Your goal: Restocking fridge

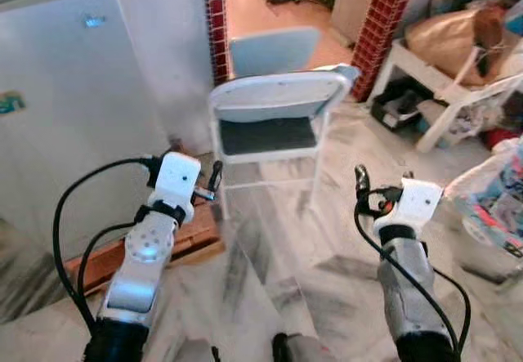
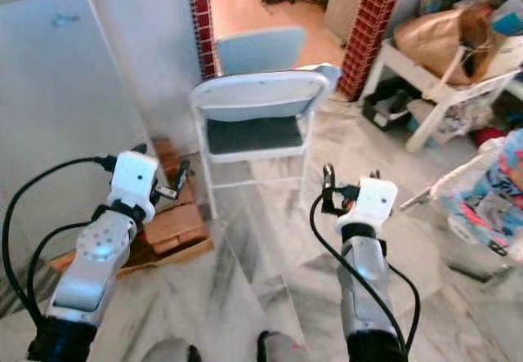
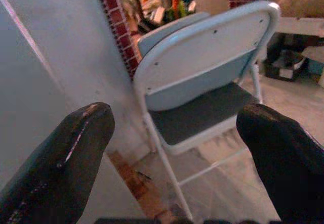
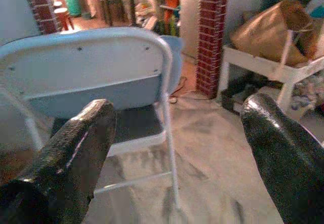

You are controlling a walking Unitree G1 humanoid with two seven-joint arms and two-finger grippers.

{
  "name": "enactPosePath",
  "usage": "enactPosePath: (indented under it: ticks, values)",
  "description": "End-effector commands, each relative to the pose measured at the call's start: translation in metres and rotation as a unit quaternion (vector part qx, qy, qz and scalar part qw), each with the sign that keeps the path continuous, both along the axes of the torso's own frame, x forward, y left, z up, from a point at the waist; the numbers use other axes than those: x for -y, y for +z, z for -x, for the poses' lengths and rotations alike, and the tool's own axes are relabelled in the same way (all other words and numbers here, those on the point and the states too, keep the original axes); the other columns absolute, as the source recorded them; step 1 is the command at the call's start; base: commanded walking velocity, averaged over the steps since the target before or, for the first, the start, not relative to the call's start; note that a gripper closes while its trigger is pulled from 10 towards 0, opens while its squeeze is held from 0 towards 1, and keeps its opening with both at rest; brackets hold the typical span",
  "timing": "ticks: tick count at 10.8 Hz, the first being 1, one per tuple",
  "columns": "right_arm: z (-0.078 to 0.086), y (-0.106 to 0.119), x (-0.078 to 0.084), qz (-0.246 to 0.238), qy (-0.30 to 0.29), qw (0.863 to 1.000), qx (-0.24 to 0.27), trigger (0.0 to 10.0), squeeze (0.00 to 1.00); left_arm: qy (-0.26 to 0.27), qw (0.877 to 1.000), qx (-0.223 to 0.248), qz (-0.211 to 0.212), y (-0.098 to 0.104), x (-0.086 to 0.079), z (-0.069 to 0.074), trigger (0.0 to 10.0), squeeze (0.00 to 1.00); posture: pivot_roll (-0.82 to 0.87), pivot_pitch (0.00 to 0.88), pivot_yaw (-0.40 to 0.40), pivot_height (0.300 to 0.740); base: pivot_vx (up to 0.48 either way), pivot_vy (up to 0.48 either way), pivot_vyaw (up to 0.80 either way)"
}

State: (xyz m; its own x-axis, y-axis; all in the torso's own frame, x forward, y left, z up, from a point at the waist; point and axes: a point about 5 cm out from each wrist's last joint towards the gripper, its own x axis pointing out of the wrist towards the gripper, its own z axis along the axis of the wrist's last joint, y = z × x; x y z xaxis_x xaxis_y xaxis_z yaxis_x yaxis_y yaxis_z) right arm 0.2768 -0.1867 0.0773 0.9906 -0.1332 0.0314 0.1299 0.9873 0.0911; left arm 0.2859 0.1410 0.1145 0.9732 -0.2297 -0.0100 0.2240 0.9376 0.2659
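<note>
The robot stands on the marble floor (image 1: 327, 248), facing a folding chair (image 1: 274, 125). The fridge (image 1: 65, 117), tall and white, is just to the left of the chair, and its door looks shut. Both arms are held up in front of the chair. The left gripper (image 3: 172, 133) has its jaws wide open and holds nothing. The right gripper (image 4: 177, 143) also has its jaws wide open and holds nothing.

I think the robot is at an early step: getting to the fridge, or looking for food to put in. No food for the fridge can be made out near the chair. To the right of the chair is a white surface (image 1: 458, 92) with a brown bag (image 1: 458, 35) on it.

The next move likely calls for a turn left from the chair toward the fridge, then a reach for the door edge. I cannot make out a handle.
</note>
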Motion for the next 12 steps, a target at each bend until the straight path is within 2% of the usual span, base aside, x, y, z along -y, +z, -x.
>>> enactPosePath:
  ticks: [1,3,6,10,12]
  values:
    - [-0.002,0.003,-0.003,0.002,0.005,1.000,0.004,10.0,0.00,0.002,1.000,-0.009,-0.003,-0.005,-0.001,0.002,10.0,0.00,0.14,0.046,-0.007,0.740,0.000,0.480,0.00]
    - [-0.006,0.008,-0.008,0.009,0.020,1.000,0.008,10.0,0.00,0.008,1.000,-0.004,-0.004,-0.004,-0.005,0.002,10.0,0.00,0.13,0.045,-0.018,0.740,0.000,0.476,0.00]
    - [-0.016,0.013,-0.008,0.018,0.026,0.999,0.010,10.0,0.00,-0.014,1.000,-0.011,-0.008,-0.008,0.000,0.005,10.0,0.00,0.15,0.047,-0.030,0.740,0.000,0.476,0.00]
    - [-0.010,0.007,-0.005,0.022,0.027,0.999,-0.006,10.0,0.00,0.007,0.999,-0.031,0.004,-0.019,-0.008,0.015,10.0,0.00,0.16,0.046,-0.057,0.740,0.000,0.476,0.00]
    - [-0.014,0.009,-0.004,0.028,0.029,0.999,-0.003,10.0,0.00,0.011,0.999,-0.032,0.005,-0.021,-0.009,0.017,10.0,0.00,0.15,0.049,-0.058,0.740,0.000,0.476,0.00]
